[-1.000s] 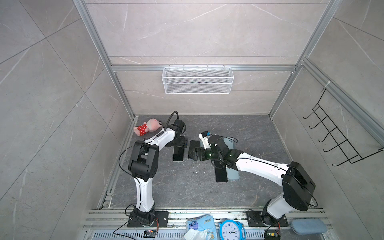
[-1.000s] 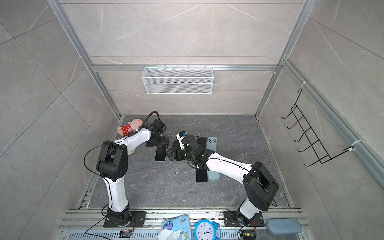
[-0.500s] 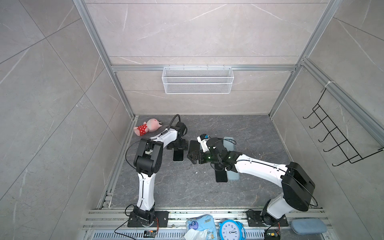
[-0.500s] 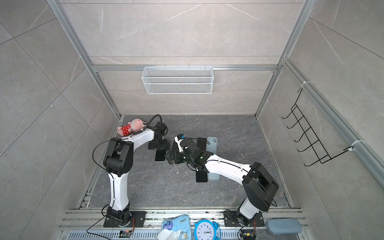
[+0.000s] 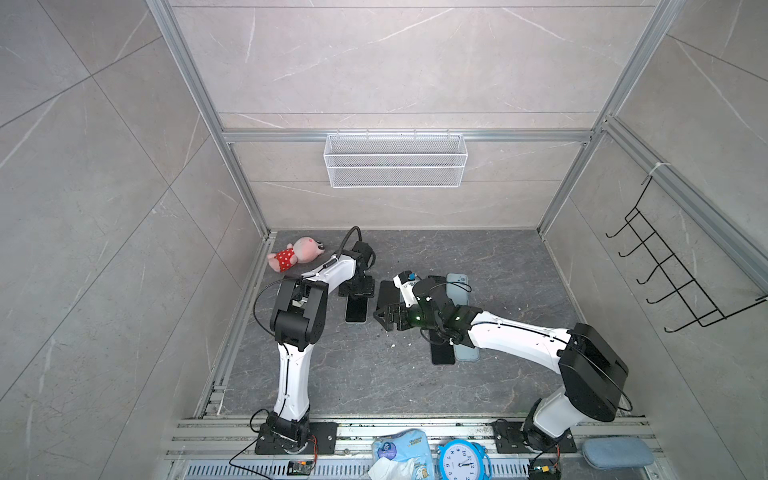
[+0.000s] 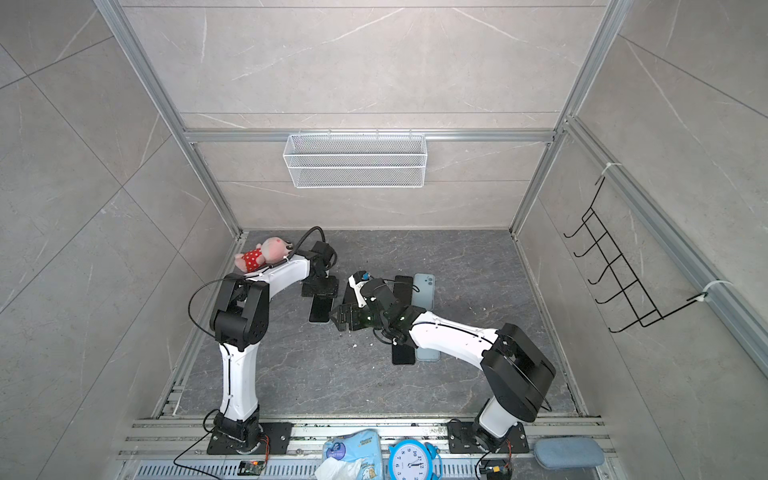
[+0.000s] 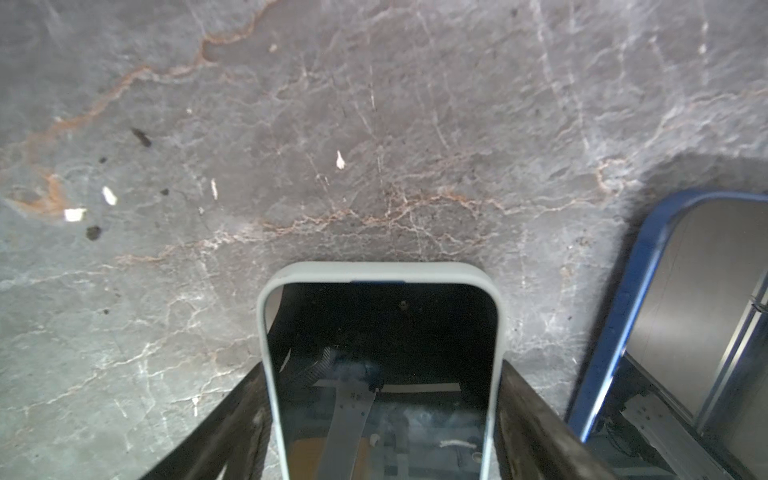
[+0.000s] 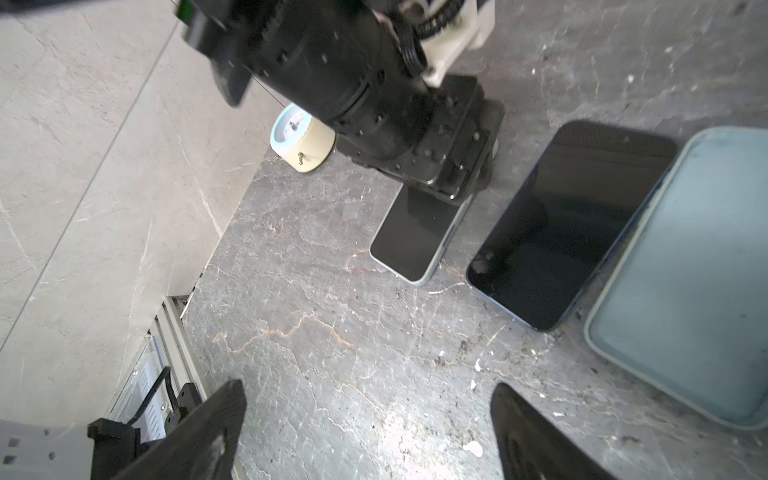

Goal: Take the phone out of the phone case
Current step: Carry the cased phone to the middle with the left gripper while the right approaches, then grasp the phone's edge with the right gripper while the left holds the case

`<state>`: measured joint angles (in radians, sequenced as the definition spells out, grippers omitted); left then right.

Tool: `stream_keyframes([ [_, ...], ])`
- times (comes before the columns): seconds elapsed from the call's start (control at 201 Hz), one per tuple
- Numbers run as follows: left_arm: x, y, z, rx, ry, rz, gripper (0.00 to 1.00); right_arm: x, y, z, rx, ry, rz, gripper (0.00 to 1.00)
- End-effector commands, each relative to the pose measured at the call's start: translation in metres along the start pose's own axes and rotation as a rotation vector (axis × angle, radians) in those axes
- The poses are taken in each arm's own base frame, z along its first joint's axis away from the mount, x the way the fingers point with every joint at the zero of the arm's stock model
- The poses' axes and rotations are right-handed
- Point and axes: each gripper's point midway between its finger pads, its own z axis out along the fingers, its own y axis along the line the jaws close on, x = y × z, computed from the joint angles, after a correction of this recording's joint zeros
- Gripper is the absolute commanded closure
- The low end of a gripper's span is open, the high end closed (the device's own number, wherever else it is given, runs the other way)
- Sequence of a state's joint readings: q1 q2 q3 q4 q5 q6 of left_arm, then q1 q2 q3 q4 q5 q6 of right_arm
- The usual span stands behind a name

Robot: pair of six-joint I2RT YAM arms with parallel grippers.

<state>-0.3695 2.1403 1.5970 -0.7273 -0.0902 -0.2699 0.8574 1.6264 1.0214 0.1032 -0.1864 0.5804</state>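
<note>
Two arms reach low over the dark grey, veined stone tabletop. The left tool points down at a black-screened phone that sits inside a pale grey, round-cornered soft phone case. The pair lies flat and screen up, left of the middle in both top views. The tool's dark fingers lie against the two long edges of the phone case, so it looks clenched on the case, as far as the left wrist view shows.

The right tool is released. Its black fingers stand wide apart with only bare tabletop between them, and it hovers just beside the cased phone without touching it.

A second, bare dark phone with a blue rim lies flat just beside the cased one. An empty pale blue case lies close on that bare phone's other side, open side up. A pink plush toy in a red dotted outfit lies in the far left corner of the tabletop.
</note>
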Motion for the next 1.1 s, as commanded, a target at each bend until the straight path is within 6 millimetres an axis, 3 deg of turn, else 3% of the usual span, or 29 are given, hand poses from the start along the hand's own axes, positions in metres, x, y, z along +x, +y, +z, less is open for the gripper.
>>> stream_keyframes([
  [0.0,0.028,0.001,0.012,0.068,0.089,-0.039,0.42,0.011,0.005,0.011,-0.053,0.011,0.012,0.07],
  [0.164,0.034,0.0,-0.001,0.255,0.035,-0.171,0.49,0.026,0.019,0.027,-0.087,0.042,0.015,0.07],
  [0.274,0.043,-0.001,-0.011,0.358,0.013,-0.225,0.51,0.035,0.017,0.041,-0.077,0.056,0.075,0.08],
  [0.418,0.058,-0.004,-0.016,0.423,0.004,-0.257,0.53,0.045,0.007,0.062,-0.046,0.064,0.149,0.09],
  [0.742,0.08,-0.006,-0.033,0.494,-0.034,-0.284,0.54,0.051,0.009,0.1,-0.051,0.074,0.179,0.16],
  [0.981,0.096,-0.005,-0.032,0.502,-0.039,-0.29,0.57,0.053,-0.001,0.117,-0.013,0.073,0.213,0.31],
  [1.091,0.101,-0.003,-0.033,0.504,-0.044,-0.299,0.58,0.054,-0.002,0.122,-0.016,0.068,0.23,0.44],
])
